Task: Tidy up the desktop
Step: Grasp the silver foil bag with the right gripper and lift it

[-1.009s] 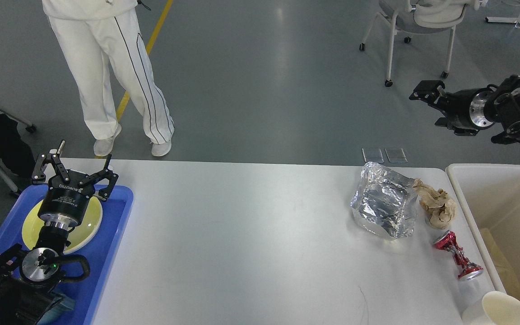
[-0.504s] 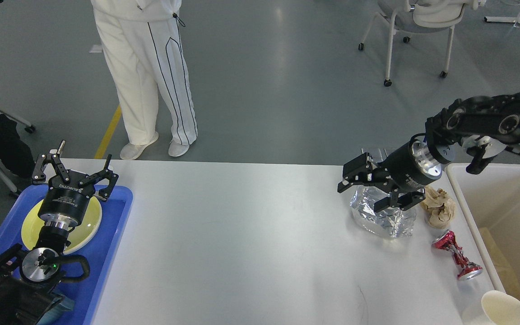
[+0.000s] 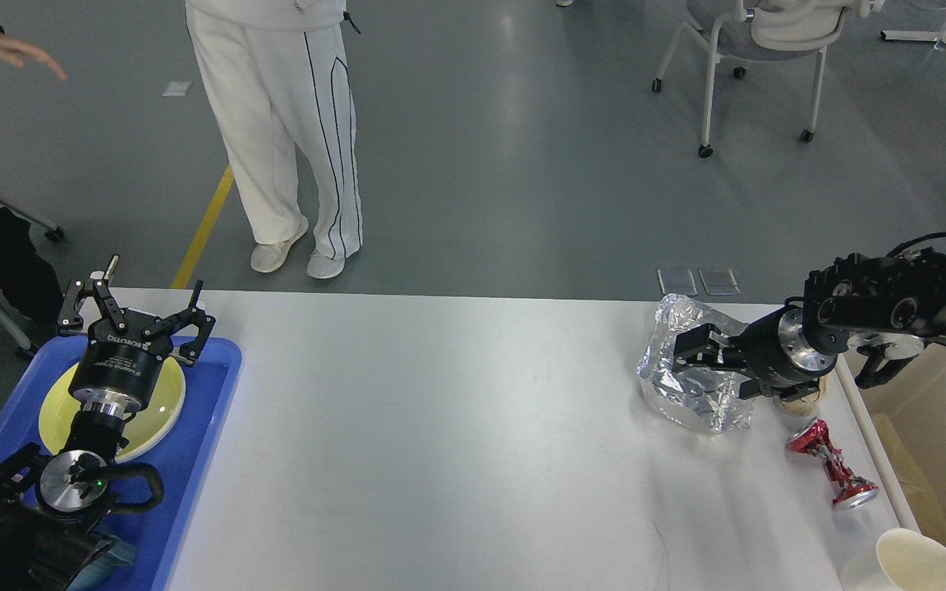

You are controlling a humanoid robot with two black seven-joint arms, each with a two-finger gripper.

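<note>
The white-grey desktop [image 3: 456, 443] fills the middle of the head view. On its right end lie a crumpled silver foil bag [image 3: 686, 406], a brown paper wad [image 3: 801, 400] mostly hidden behind my right wrist, and a crushed red can [image 3: 833, 465]. My right gripper [image 3: 681, 361] is low over the foil bag. Its fingers are spread and are still in the air above the bag. My left gripper [image 3: 135, 305] is open and empty, and hovers above a yellow plate [image 3: 167, 402] in the blue tray [image 3: 210, 427] at the left end.
An off-white bin [image 3: 875, 447] stands off the desktop's right edge. A pale paper cup [image 3: 916, 562] sits at the front right corner. A person in white trousers [image 3: 300, 139] stands behind the table's far edge. A wheeled chair [image 3: 760, 49] is at the back right.
My right arm has swung down from high on the right to the foil bag and is now lower, still moving above it. The person has walked to the right. My left arm has not moved.
</note>
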